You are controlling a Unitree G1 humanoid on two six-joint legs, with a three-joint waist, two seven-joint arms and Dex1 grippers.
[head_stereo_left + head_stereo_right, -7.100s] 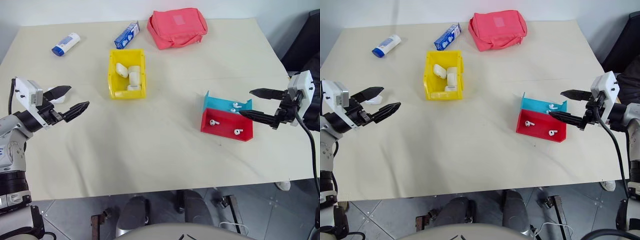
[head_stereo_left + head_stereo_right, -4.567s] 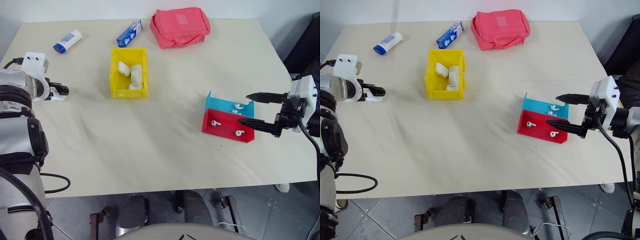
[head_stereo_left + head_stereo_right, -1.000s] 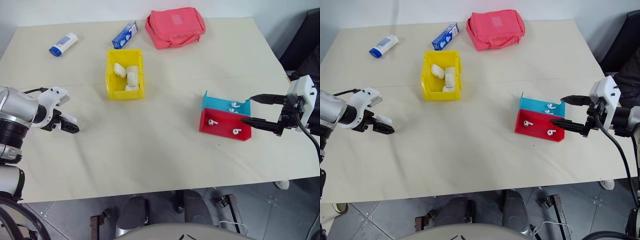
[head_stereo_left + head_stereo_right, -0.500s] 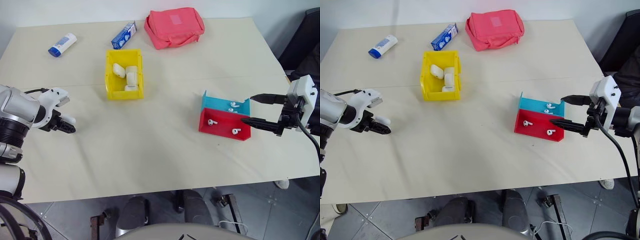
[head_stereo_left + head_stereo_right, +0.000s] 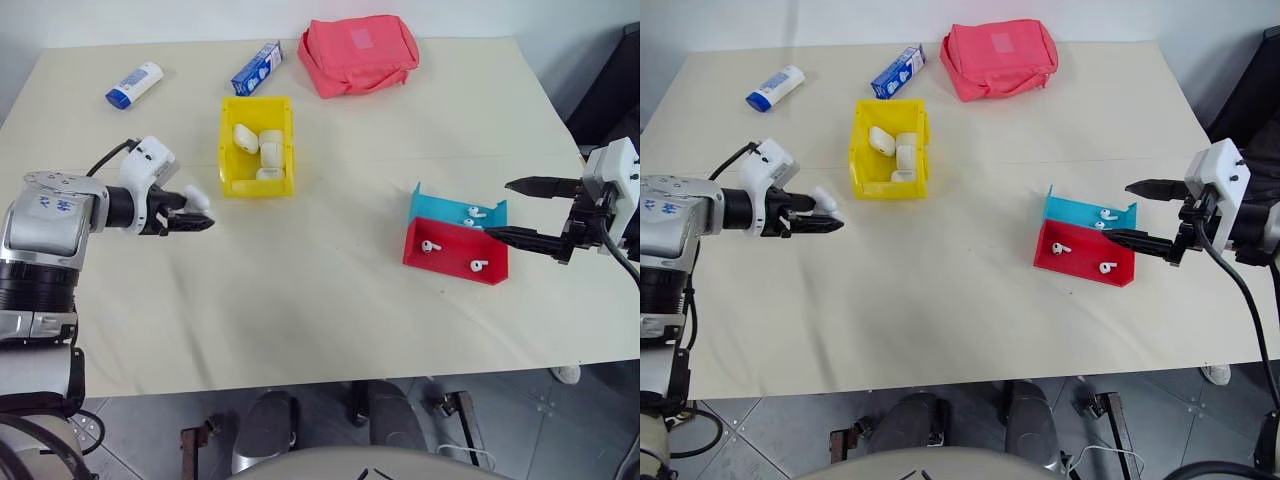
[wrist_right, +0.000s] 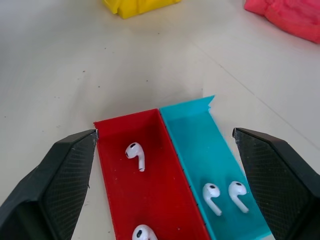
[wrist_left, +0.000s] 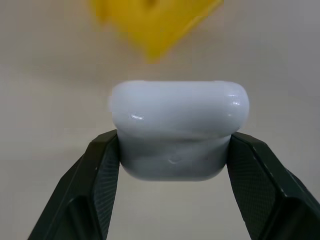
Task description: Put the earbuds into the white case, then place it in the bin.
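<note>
My left gripper is shut on the white case, holding it by its lower half a little above the table. It hangs just left of the near end of the yellow bin. The case's lid is closed. Inside the bin lie other white cases. At the right, two earbuds lie in the red tray and two more earbuds in the teal tray behind it. My right gripper stands open just right of both trays, its fingers wide apart.
A pink pouch, a blue-and-white box and a white-and-blue tube lie along the far side of the table. The beige table is bare between the bin and the trays. Its front edge is close below.
My left gripper has closed on the white case, risen off the table and swung right towards the yellow bin. The right arm has kept still.
</note>
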